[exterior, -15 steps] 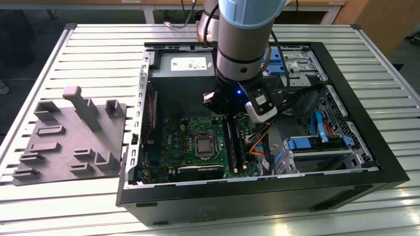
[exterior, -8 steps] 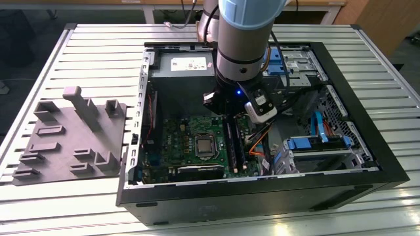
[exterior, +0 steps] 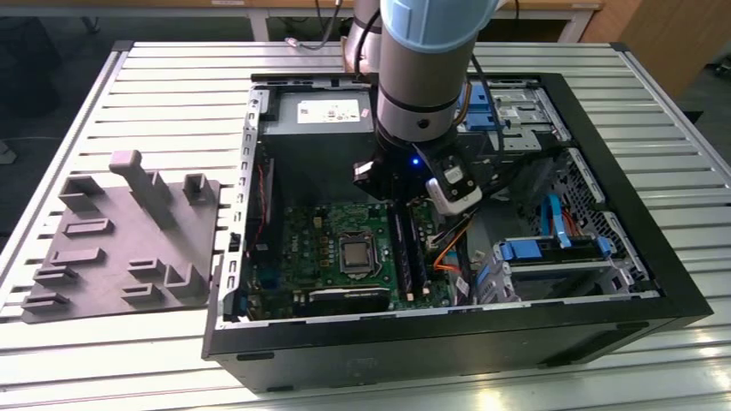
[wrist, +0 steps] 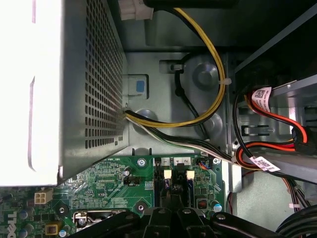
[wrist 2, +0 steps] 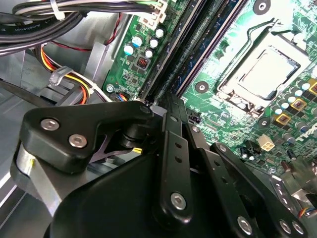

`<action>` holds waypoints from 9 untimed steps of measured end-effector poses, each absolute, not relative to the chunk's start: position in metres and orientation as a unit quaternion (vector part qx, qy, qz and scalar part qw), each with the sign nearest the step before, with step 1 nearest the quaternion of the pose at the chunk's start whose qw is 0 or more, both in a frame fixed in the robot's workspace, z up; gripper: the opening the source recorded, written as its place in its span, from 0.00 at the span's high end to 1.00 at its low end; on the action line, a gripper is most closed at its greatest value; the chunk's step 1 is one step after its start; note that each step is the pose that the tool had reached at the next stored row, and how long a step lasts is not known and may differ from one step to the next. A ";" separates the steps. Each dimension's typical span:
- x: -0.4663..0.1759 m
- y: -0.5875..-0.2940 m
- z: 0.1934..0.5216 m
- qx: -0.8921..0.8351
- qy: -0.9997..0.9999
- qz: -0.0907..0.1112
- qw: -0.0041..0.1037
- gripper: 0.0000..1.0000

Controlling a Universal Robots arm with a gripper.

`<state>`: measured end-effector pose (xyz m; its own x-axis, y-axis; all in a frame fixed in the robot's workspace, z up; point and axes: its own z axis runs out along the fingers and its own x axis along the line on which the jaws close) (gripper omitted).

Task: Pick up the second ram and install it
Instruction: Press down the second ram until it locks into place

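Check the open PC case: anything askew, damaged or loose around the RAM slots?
Nothing stands out. The gripper is down over the RAM slots on the motherboard, inside the case. Cables are bundled and tied. I cannot tell whether a stick sits level in its slot.

Grey foam tray beside open computer case.

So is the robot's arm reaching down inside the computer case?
Yes, in the exterior view the arm comes down into the open computer case, above the green motherboard.
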<state>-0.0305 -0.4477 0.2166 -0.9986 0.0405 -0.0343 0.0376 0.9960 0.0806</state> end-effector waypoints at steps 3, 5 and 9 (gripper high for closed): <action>-0.030 -0.448 0.217 0.020 0.999 0.040 0.018 0.89; -0.030 -0.448 0.216 0.020 0.999 0.040 0.018 0.89; -0.030 -0.448 0.216 0.020 0.999 0.040 0.018 0.89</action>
